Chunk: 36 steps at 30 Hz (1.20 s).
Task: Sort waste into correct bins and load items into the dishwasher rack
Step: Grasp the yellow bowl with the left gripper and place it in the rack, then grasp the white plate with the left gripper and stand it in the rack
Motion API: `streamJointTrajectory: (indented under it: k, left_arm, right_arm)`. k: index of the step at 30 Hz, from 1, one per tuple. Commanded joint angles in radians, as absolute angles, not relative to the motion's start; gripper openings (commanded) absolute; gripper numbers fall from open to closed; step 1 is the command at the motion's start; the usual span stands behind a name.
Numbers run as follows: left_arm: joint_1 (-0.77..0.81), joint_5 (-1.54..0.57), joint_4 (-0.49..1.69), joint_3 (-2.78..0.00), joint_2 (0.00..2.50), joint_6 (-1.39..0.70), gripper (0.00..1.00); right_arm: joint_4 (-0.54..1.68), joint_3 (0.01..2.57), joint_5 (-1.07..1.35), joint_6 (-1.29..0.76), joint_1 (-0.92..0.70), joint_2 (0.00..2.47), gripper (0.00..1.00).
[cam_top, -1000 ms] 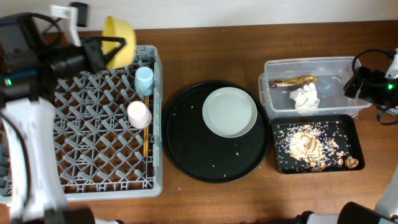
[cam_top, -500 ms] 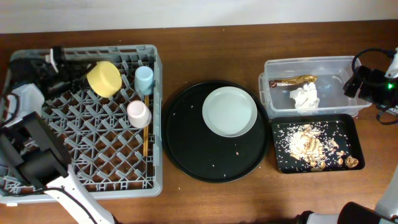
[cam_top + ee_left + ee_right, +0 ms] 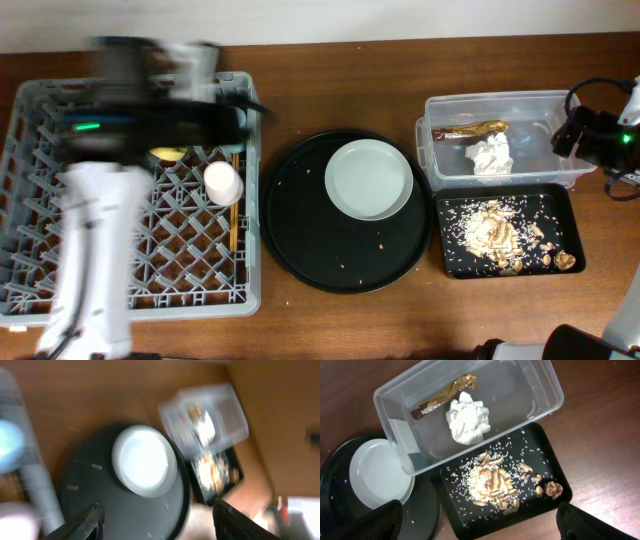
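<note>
**Pale plate is the last dish outside the rack**

Grey lattice already carries most of the load. The rack (image 3: pixel 200 285) holds the yellow bowl (image 3: pixel 168 153), the pink cup (image 3: pixel 222 182) and the chopsticks (image 3: pixel 235 228), which lie along its right side. What is left for you is the plate (image 3: pixel 369 179), lying flat on the round black tray (image 3: pixel 300 240) between the rack and the bins.

The waste looks sorted. The wrapper (image 3: pixel 470 130) and the tissue (image 3: pixel 490 155) are in the clear tub (image 3: pixel 540 108), and the crumbs (image 3: pixel 498 232) are in the shallow black tray (image 3: pixel 556 212) just below it.

To take the plate well, come down at its rim rather than its middle. A flat plate gives you only an edge to pinch. Once you have it, tip it upright and seat it between pegs in a free part of the rack, well apart from the cups.

Your left arm (image 3: pixel 95 230) lies across the rack, blurred in the overhead view. Its wrist camera looks out towards the plate. The left fingers (image 3: pixel 92 520) are spread wide with nothing between them.

The right fingers (image 3: pixel 380 522) are also wide apart and empty. They hang above the bins at the far right of the desk (image 3: pixel 330 80).
</note>
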<state>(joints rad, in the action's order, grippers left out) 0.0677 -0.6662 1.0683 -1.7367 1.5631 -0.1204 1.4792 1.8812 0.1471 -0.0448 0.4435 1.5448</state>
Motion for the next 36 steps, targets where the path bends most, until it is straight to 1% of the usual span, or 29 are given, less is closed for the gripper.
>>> streamJointTrajectory:
  k: [1, 2, 3, 4, 6, 9, 11, 16, 17, 18, 19, 20, 21, 23, 25, 27, 28, 29, 30, 31, 32, 33, 35, 36]
  left_arm:
    - [0.466, -0.29, 1.049, -1.699, 1.674, -0.116, 0.62]
    - [0.598, -0.218, 1.017, -1.699, 1.757, -0.119, 0.62]
    - [0.676, -0.184, 0.977, -1.699, 1.826, -0.119, 0.62]
    - [0.75, -0.153, 0.911, -1.699, 1.919, -0.118, 0.6]
    - [0.817, -0.149, 0.8, -1.699, 2.043, -0.118, 0.57]
    - [0.845, -0.148, 0.677, -1.699, 2.143, -0.118, 0.51]
    - [0.846, -0.122, 0.639, -1.699, 2.194, -0.118, 0.43]
    - [0.848, -0.078, 0.62, -1.699, 2.289, -0.118, 0.42]
    - [0.848, -0.078, 0.624, -1.699, 2.295, -0.118, 0.37]
    - [0.848, -0.078, 0.625, -1.699, 2.294, -0.118, 0.28]
    - [0.848, -0.077, 0.625, -1.699, 2.294, -0.118, 0.1]
    - [0.848, -0.077, 0.627, -1.699, 2.294, -0.118, 0.08]
    - [0.848, -0.078, 0.642, -1.699, 2.288, -0.119, 0.0]
    - [0.848, -0.06, 0.676, -1.699, 2.217, -0.118, 0.0]
    - [0.847, 0.001, 0.728, -1.699, 1.986, -0.118, 0.0]
    - [0.827, -0.006, 0.791, -1.699, 1.744, -0.121, 0.0]
    - [0.795, -0.03, 0.848, -1.699, 1.608, -0.141, 0.0]
    - [0.743, -0.096, 0.911, -1.699, 1.491, -0.145, 0.0]
    - [0.657, -0.175, 0.989, -1.699, 1.377, -0.16, 0.0]
    - [0.554, -0.239, 1.052, -1.699, 1.293, -0.16, 0.0]
    - [0.382, -0.365, 1.14, -1.699, 1.214, -0.154, 0.0]
    - [0.268, -0.485, 1.189, -1.699, 1.187, -0.108, 0.0]
    - [-0.019, -0.851, 1.335, -1.699, 1.192, 0.043, 0.0]
    - [-0.096, -0.944, 1.388, -1.699, 1.212, 0.092, 0.0]
  right_arm:
    - [1.478, 1.888, 0.142, -0.042, 0.446, 1.541, 0.99]
    - [1.478, 1.888, 0.142, -0.042, 0.446, 1.541, 0.99]
    - [1.478, 1.888, 0.142, -0.042, 0.446, 1.541, 0.99]
    - [1.478, 1.888, 0.142, -0.042, 0.446, 1.541, 0.99]
    - [1.478, 1.888, 0.142, -0.042, 0.446, 1.541, 0.99]
    - [1.478, 1.888, 0.142, -0.042, 0.446, 1.541, 0.99]
    - [1.478, 1.888, 0.142, -0.042, 0.446, 1.541, 0.99]
    - [1.478, 1.888, 0.142, -0.042, 0.446, 1.541, 0.99]
    - [1.478, 1.888, 0.142, -0.042, 0.446, 1.541, 0.99]
    - [1.478, 1.888, 0.142, -0.042, 0.446, 1.541, 0.99]
    - [1.478, 1.888, 0.142, -0.042, 0.446, 1.541, 0.99]
    - [1.478, 1.888, 0.142, -0.042, 0.446, 1.541, 0.99]
    - [1.478, 1.888, 0.142, -0.042, 0.446, 1.541, 0.99]
    - [1.478, 1.888, 0.142, -0.042, 0.446, 1.541, 0.99]
    - [1.478, 1.888, 0.142, -0.042, 0.446, 1.541, 0.99]
    - [1.478, 1.888, 0.142, -0.042, 0.446, 1.541, 0.99]
    - [1.478, 1.888, 0.142, -0.042, 0.446, 1.541, 0.99]
    - [1.478, 1.888, 0.142, -0.042, 0.446, 1.541, 0.99]
    - [1.478, 1.888, 0.142, -0.042, 0.446, 1.541, 0.99]
    - [1.478, 1.888, 0.142, -0.042, 0.446, 1.541, 0.99]
    - [1.478, 1.888, 0.142, -0.042, 0.446, 1.541, 0.99]
    - [1.478, 1.888, 0.142, -0.042, 0.446, 1.541, 0.99]
    - [1.478, 1.888, 0.142, -0.042, 0.446, 1.541, 0.99]
    - [1.478, 1.888, 0.142, -0.042, 0.446, 1.541, 0.99]
